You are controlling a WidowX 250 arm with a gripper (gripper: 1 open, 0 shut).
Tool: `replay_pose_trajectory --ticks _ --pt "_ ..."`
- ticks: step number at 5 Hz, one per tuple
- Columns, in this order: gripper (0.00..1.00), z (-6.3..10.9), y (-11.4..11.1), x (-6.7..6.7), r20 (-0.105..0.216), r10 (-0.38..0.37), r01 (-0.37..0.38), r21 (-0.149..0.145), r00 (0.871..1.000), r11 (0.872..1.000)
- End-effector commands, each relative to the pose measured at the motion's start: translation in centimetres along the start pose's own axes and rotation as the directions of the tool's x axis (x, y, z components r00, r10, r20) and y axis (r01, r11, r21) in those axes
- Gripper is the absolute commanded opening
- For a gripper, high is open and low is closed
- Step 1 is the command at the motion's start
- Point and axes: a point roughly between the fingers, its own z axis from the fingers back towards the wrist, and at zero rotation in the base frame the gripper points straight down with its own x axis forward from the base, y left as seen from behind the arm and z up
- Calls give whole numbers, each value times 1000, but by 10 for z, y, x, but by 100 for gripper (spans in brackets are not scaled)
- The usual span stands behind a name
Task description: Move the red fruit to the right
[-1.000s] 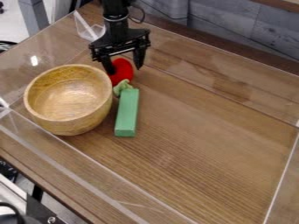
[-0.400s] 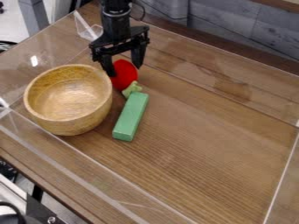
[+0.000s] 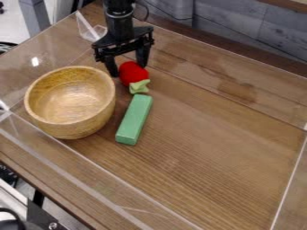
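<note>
Matte red fruit lies on its side, green cap down-right.

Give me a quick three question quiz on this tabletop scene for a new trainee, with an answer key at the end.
1. True or false: the claw is open, its fingers straddling the top of the red fruit.
2. Which thing lies nearest the fruit's leafy cap? A) the wooden bowl B) the green block C) the clear tray wall
3. Fill in: the bowl sits to the ____ of the green block in the camera view.

Key: 1 true; 2 B; 3 left.
</note>
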Motion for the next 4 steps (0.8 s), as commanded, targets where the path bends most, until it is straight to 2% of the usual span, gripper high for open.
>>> replay_pose_trajectory --ticks 1,2,3,4 --pt "100 25 -1 18 44 -1 2 -27 999 1000" --pt "100 33 2 21 40 -9 10 -24 999 1000" --pt "0 30 0 20 43 -12 13 -16 999 1000" --pt "0 46 -4 18 27 -13 14 -31 1000 999"
